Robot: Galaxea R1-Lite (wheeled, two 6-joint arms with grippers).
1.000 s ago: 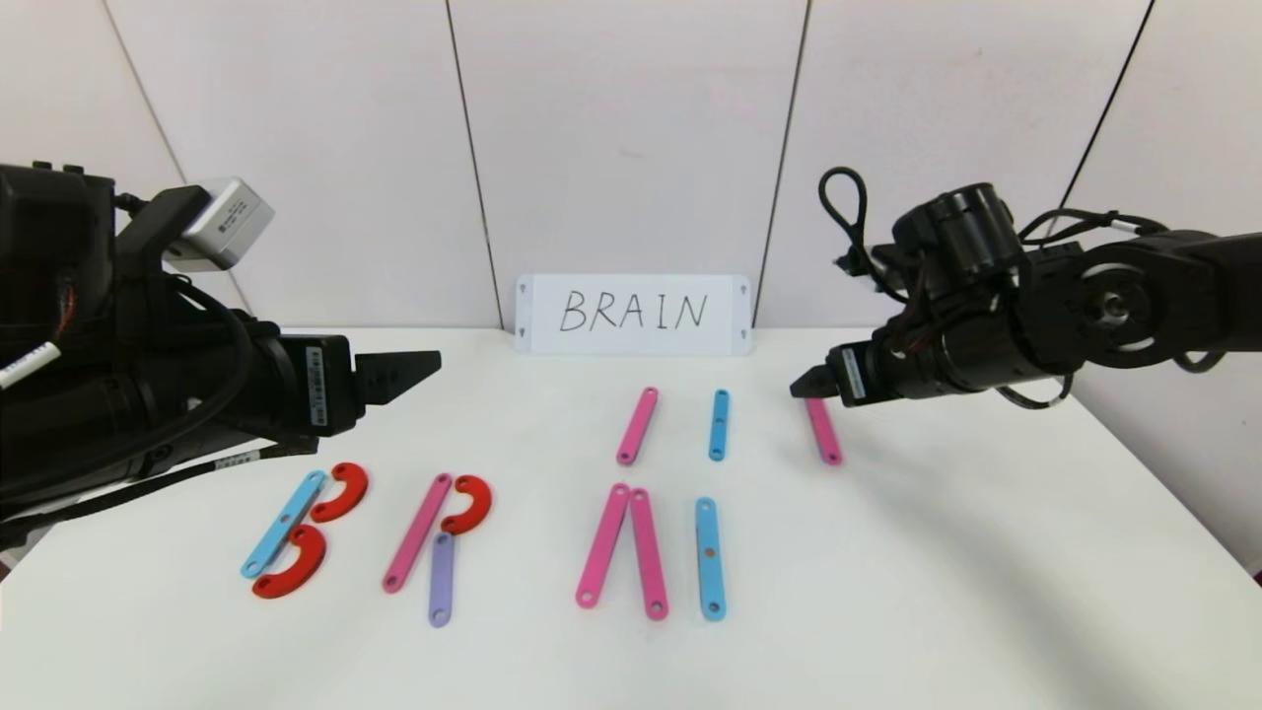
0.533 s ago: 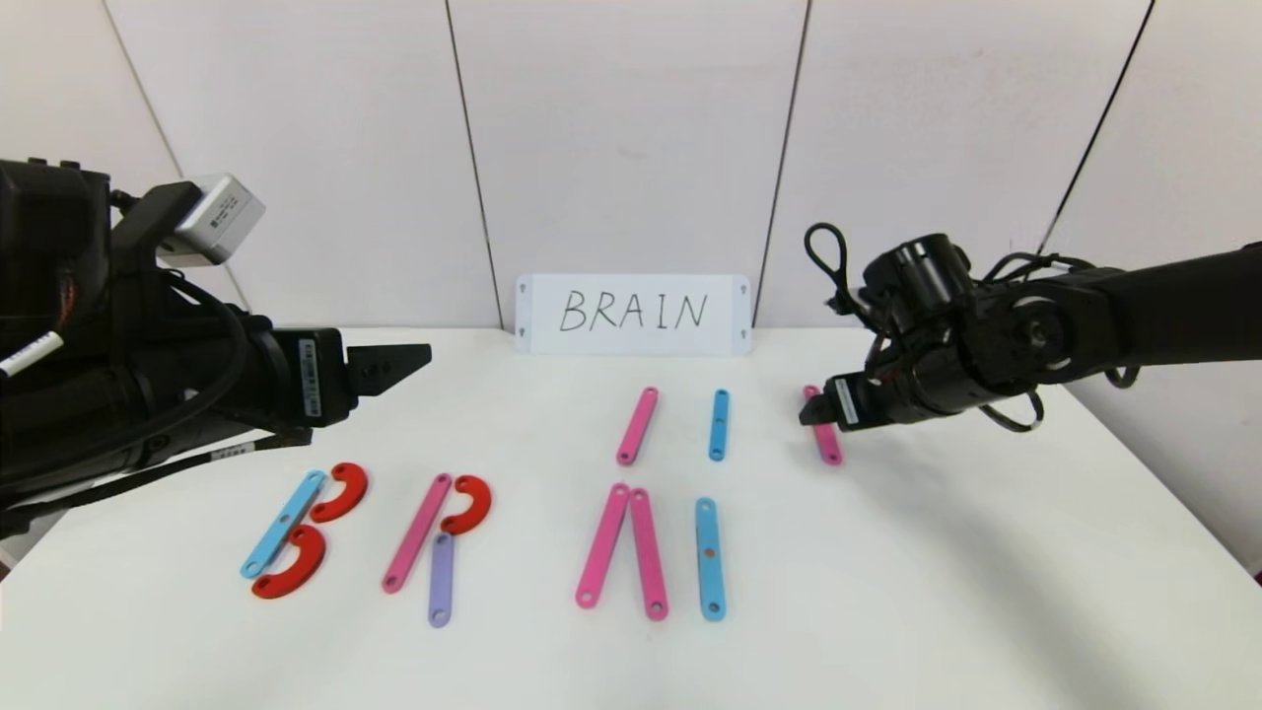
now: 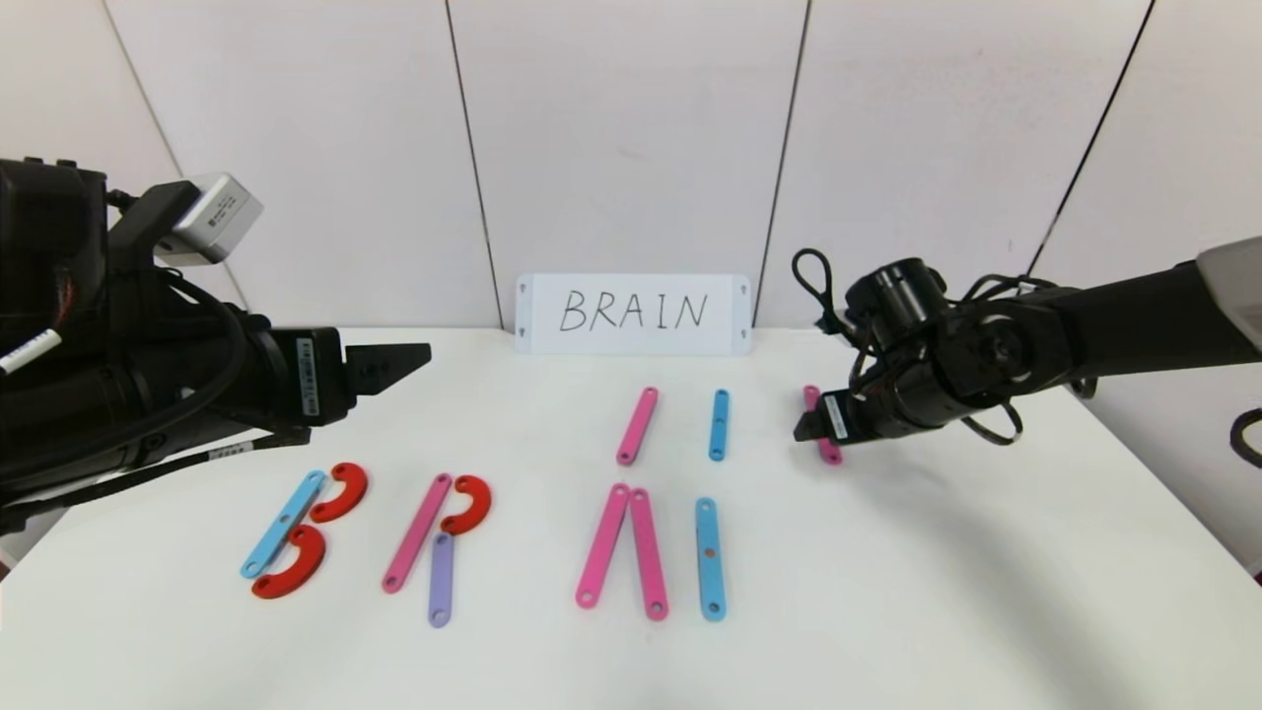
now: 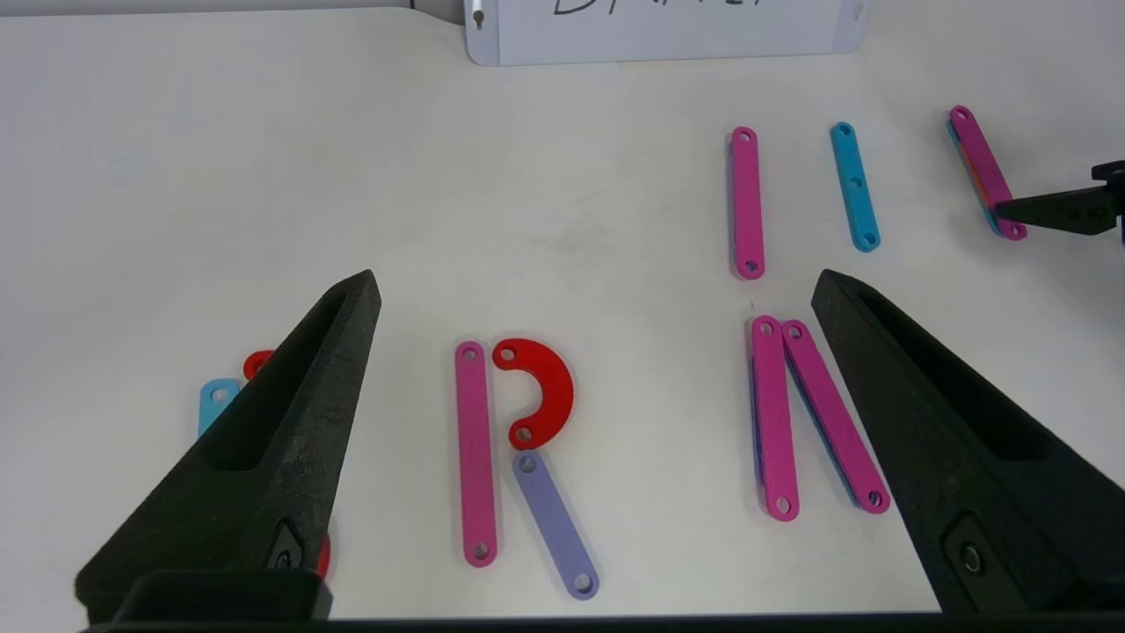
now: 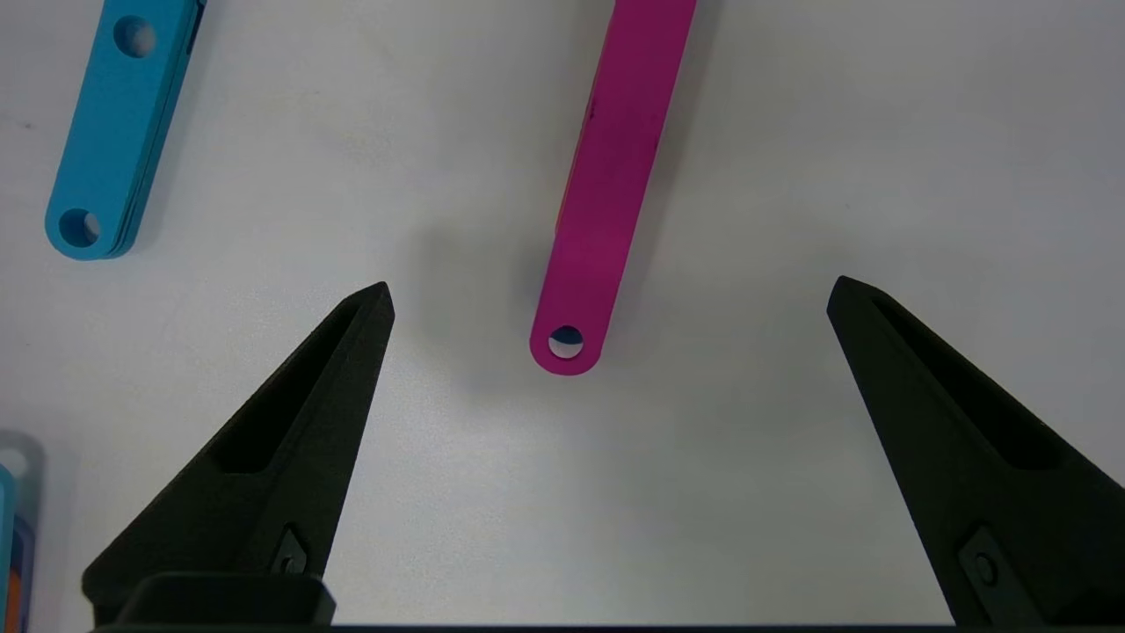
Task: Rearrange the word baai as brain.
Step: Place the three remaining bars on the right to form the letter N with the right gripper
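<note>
Two matte wedge jaws straddle flat pink strip point(image 5: 606, 193) (hole-ended).

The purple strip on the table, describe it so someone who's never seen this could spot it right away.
Start at the white BRAIN card against the wall, then come to the front row of letters on the table. In the second letter from the robot's left, the R, the purple strip forms the lower leg under the red curve. It is the only purple piece.

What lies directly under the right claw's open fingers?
Under the right claw, which is open, lies the near, holed end of a pink strip on the bare white table. In the head view the claw covers the strip's middle.
</note>
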